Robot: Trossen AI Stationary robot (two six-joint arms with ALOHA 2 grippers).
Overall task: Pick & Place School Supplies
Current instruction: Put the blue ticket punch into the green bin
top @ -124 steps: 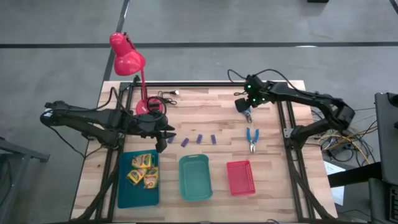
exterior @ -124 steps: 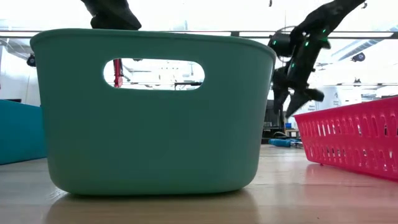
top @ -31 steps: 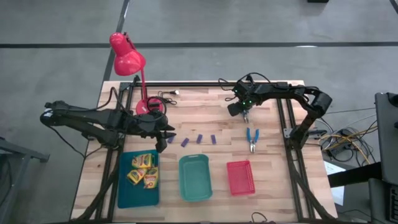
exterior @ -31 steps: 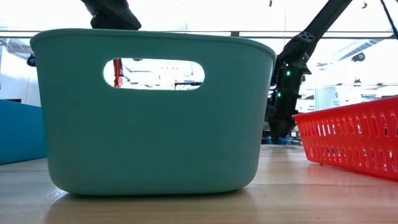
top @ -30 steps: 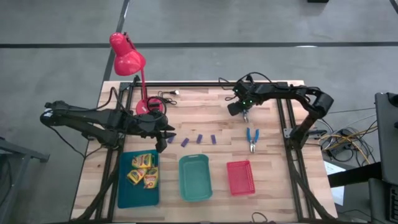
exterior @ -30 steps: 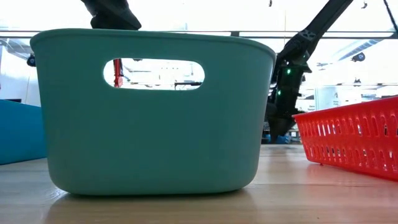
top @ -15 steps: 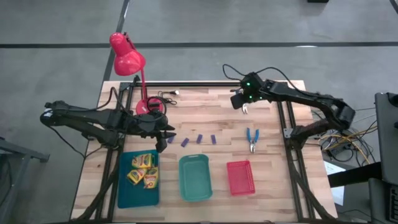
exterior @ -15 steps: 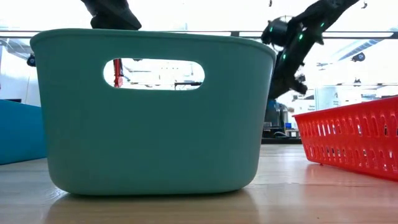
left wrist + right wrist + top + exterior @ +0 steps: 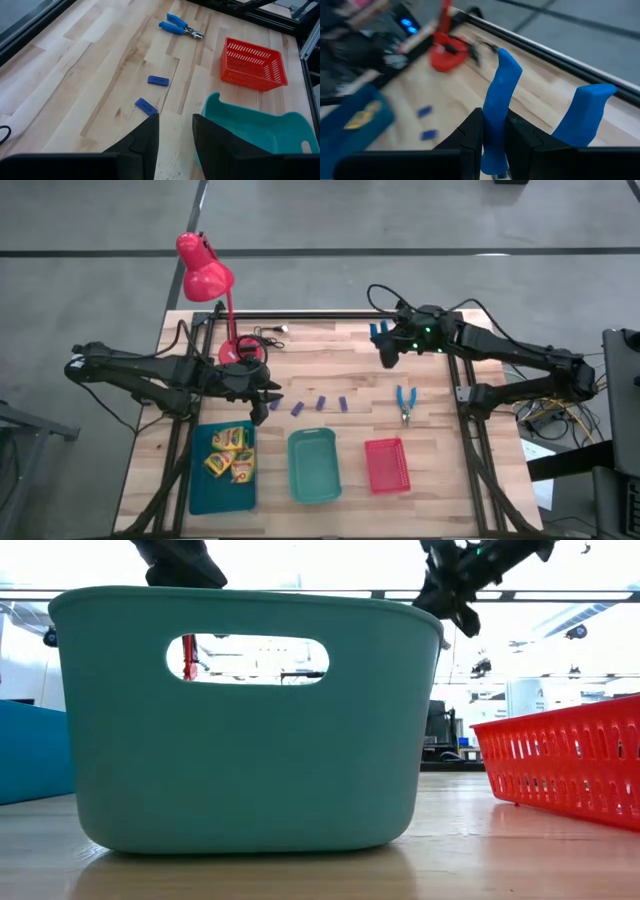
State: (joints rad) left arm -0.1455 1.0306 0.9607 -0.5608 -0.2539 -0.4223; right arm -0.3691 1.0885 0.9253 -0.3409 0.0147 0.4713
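Right gripper (image 9: 385,352) clamps blue-handled metal scissor-like tool (image 9: 501,107) above bare pale wooden worktop (image 9: 320,365) at 1 o'clock; left gripper (image 9: 175,131) part-open, empty, at 9 o'clock.

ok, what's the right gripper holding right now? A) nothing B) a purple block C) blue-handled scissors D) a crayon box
C: the right wrist view shows the right gripper shut on one blue handle of the scissors, with the other handle sticking up beside it; the high view shows the blue handles at the gripper, lifted above the table's far side.
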